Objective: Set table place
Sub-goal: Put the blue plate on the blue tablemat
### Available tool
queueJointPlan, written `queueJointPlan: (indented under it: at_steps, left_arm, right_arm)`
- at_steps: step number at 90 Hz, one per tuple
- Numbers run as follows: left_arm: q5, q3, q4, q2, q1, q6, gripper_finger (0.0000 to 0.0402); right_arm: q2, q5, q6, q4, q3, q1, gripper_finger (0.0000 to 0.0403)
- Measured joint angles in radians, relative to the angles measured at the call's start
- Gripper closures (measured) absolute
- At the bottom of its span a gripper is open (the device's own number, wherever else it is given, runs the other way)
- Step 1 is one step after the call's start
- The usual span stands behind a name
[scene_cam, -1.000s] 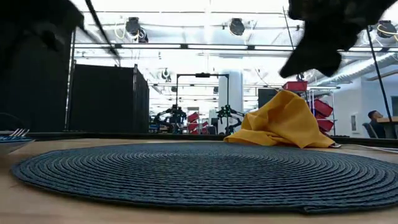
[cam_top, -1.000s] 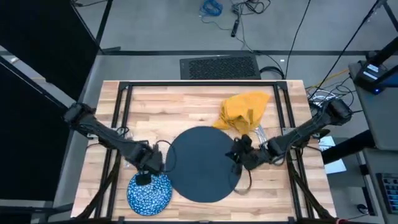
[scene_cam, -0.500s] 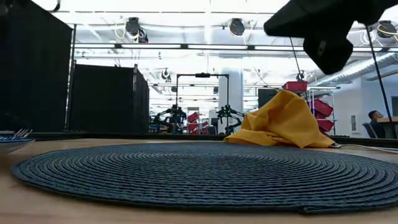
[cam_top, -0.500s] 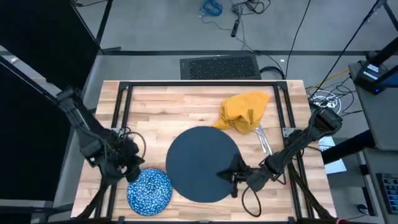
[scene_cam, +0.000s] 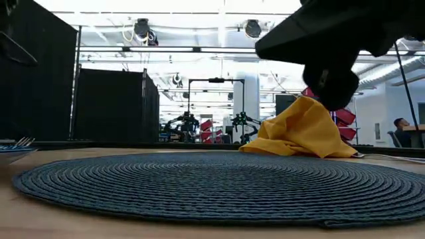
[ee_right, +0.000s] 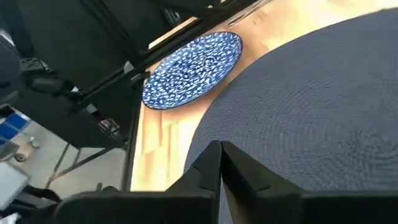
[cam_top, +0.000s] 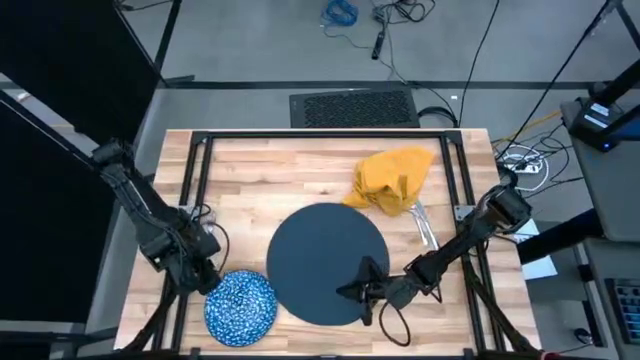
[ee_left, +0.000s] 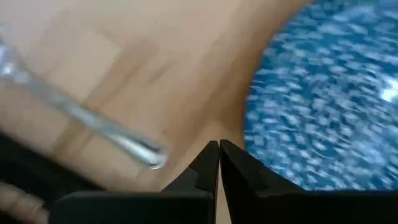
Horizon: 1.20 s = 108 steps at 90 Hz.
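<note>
High view has the speckled dish at the table's near left corner, just beside the big dark round mat. The left tool, pinched shut and empty, sits right by the dish's far-left edge, so it's the nearer one. The right tool, also closed on nothing, hovers over the mat's near edge with the dish off toward the left arm's side.

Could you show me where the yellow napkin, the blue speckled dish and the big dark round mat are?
yellow napkin (cam_top: 392,180), high view, middle of the crumpled cloth.
blue speckled dish (cam_top: 241,305), high view, centre of the dish.
big dark round mat (cam_top: 320,250), high view, bare middle of its woven surface.
</note>
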Motion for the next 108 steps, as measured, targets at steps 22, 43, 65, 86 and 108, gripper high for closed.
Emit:
queueJointPlan:
  at_steps: [22,43,65,86,108]
  left_arm:
    - [-0.041,0.000,0.061,0.000,0.002,0.029,0.0366]
    - [-0.048,0.000,0.063,0.009,0.002,-0.049,0.0295]
    - [-0.040,-0.014,0.093,0.054,0.004,-0.058,0.0281]
    - [0.014,-0.067,0.198,0.109,0.004,-0.057,0.0281]
    - [0.013,-0.067,0.194,0.111,0.004,-0.057,0.0281]
  right_arm:
    - [0.010,-0.003,-0.037,0.001,0.037,0.000,0.0347]
    - [0.010,-0.026,-0.035,-0.002,0.037,-0.005,0.0257]
    - [0.010,-0.027,-0.019,-0.006,0.037,-0.023,0.0209]
    - [0.010,-0.027,-0.019,-0.005,0.037,-0.023,0.0202]
    - [0.010,-0.027,-0.019,-0.005,0.037,-0.023,0.0202]
